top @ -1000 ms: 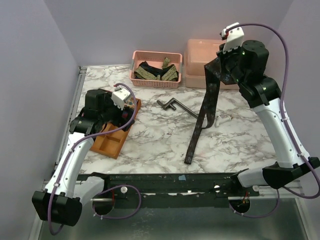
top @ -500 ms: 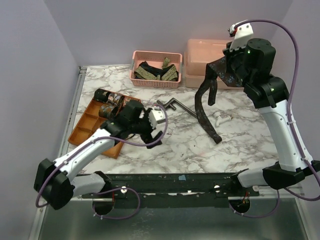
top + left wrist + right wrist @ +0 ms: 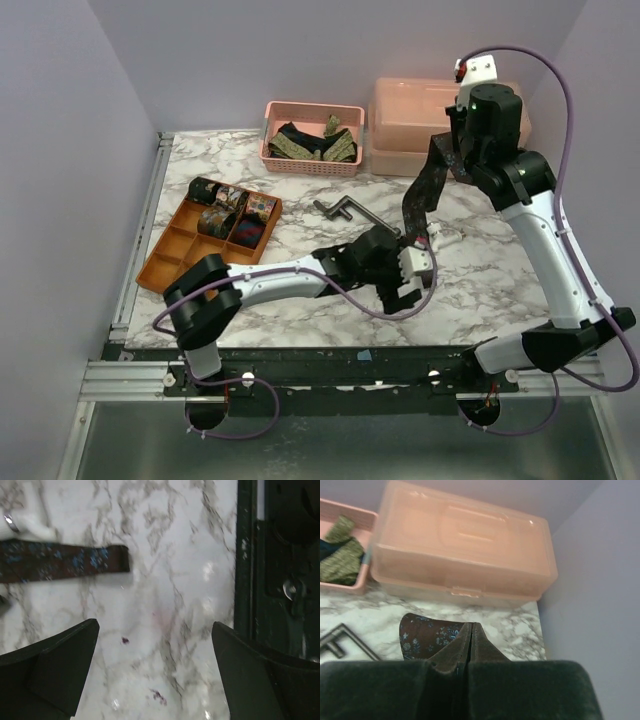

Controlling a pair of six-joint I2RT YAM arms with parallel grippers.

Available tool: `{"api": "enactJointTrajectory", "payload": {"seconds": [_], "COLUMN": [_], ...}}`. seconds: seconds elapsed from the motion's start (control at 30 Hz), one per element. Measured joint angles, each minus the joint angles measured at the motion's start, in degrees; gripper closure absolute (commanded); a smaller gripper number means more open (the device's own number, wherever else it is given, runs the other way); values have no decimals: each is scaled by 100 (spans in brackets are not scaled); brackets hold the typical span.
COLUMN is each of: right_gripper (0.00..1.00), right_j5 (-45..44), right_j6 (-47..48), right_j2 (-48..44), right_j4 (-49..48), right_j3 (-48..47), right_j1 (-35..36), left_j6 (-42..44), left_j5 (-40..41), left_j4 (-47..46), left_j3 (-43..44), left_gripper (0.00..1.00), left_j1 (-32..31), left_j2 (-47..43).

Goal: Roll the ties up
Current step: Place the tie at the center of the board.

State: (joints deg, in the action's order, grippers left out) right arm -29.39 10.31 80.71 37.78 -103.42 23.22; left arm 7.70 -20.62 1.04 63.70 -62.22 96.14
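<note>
My right gripper [image 3: 447, 150] is raised at the back right and shut on the wide end of a dark brown tie [image 3: 418, 195] with blue flowers. In the right wrist view the fabric [image 3: 427, 635] is pinched between the closed jaws [image 3: 471, 627]. The tie hangs down, and its narrow end [image 3: 65, 562] lies flat on the marble. My left gripper [image 3: 412, 280] is open and empty, low over the table just in front of that end. Its fingers [image 3: 55, 670] straddle bare marble. Several rolled ties [image 3: 228, 205] sit in the orange tray [image 3: 160, 270].
A pink basket [image 3: 312, 160] at the back holds olive and black ties [image 3: 340, 560]. A closed pink box [image 3: 465, 560] stands to its right. A grey metal crank bar [image 3: 345, 212] lies mid-table. A small white object [image 3: 442, 238] lies beside the tie. The black front rail [image 3: 280, 580] is close to my left gripper.
My left arm has swung from the orange tray across to the middle right, by the tie's lower end. My right gripper has moved slightly right and down, and the tie's tail now lies farther from the front edge.
</note>
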Motion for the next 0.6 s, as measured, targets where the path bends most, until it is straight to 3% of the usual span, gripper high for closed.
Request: {"api": "enactJointTrajectory", "payload": {"seconds": [0.13, 0.37, 0.6], "right_gripper": [100, 100, 100], "right_j5": [-238, -177, 28], "right_j6": [22, 24, 140], "right_j2": [238, 551, 551], "right_j4": [31, 221, 264], "right_j3": [219, 216, 212], "right_j1": [-297, -1128, -1729], "left_j6": [120, 343, 664], "left_j5": [310, 686, 741], "left_j4": [-459, -435, -26], "left_j3": [837, 2120, 2500], "left_gripper": [5, 14, 59], "left_j1": [-66, -153, -210], "left_j2": [776, 1998, 2702]}}
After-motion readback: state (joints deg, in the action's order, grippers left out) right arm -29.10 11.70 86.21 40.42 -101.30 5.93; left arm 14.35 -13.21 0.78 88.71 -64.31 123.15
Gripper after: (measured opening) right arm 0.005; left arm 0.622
